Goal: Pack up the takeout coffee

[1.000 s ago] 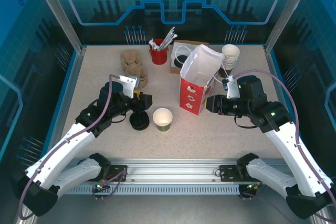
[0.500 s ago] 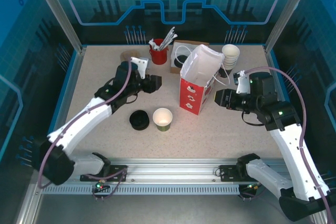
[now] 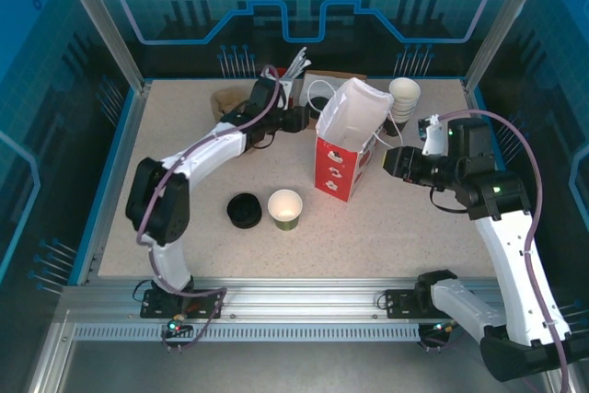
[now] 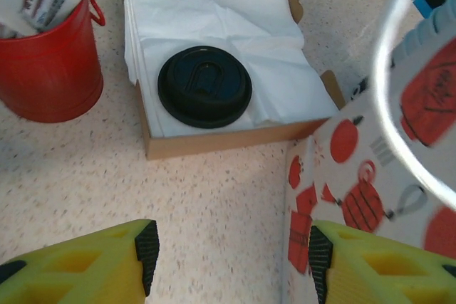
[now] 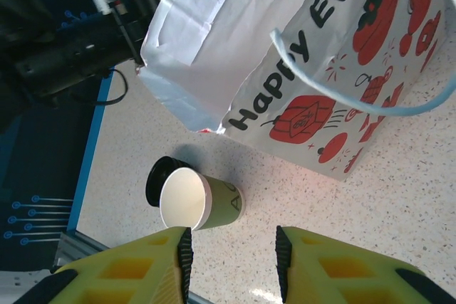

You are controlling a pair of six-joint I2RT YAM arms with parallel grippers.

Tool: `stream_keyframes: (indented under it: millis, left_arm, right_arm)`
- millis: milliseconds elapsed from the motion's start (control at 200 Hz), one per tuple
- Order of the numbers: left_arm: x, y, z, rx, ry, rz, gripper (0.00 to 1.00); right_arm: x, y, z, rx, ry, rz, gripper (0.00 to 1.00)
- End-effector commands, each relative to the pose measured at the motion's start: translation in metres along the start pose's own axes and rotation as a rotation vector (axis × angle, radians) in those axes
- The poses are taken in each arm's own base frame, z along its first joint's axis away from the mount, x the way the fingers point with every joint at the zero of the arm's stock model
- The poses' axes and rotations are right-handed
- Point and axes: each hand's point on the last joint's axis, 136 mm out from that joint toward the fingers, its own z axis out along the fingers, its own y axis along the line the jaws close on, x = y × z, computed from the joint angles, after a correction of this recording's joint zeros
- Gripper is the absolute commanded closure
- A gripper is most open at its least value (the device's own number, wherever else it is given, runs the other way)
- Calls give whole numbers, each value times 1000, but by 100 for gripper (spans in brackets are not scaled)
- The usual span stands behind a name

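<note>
The takeout coffee cup (image 3: pixel 285 209) stands at the front middle, olive-green outside, its white inside showing from above; it also lies ahead of my right fingers (image 5: pixel 214 201). A black stack of lids (image 3: pixel 244 211) stands just left of it. My left gripper (image 3: pixel 299 120) is at the back by the cardboard box, open (image 4: pixel 234 260) over bare table, with a single black lid (image 4: pixel 204 86) on white napkins ahead. My right gripper (image 3: pixel 386 161) hovers right of the red-and-white paper bag (image 3: pixel 348 140), open (image 5: pixel 231 261) and holding nothing.
The cardboard box (image 3: pixel 342 77) sits behind the bag. A red bucket of utensils (image 4: pixel 50 69) stands left of the box. A tall stack of white cups (image 3: pixel 403 98) is at the back right, brown cup carriers (image 3: pixel 224 101) at the back left. The bag's handle loop (image 4: pixel 388 90) hangs close to my left gripper.
My left arm swung from beside the lid stack at the front to the back by the cardboard box. My right gripper drew slightly back and right. The cup has not moved.
</note>
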Motion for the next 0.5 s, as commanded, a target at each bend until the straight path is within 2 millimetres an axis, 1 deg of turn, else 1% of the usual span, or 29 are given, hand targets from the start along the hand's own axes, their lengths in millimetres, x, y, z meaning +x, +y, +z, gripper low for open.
stream_keyframes:
  millis: [0, 120, 220, 370, 495]
  left_arm:
    - [-13, 6, 24, -26, -20, 6, 40]
    - [-14, 12, 55, -56, 2, 18, 39]
    - [-17, 16, 77, -79, 5, 36, 38]
    - [-19, 21, 99, -108, 22, 72, 34]
    - [-14, 22, 116, -123, 43, 110, 30]
  right_arm:
    - [-1, 2, -9, -14, 3, -5, 61]
    - [-2, -2, -11, -7, -2, 5, 61]
    - [-3, -6, -12, -3, -2, 13, 61]
    - [-4, -11, -14, 3, -5, 22, 61]
    - [-4, -15, -12, 2, -3, 36, 61]
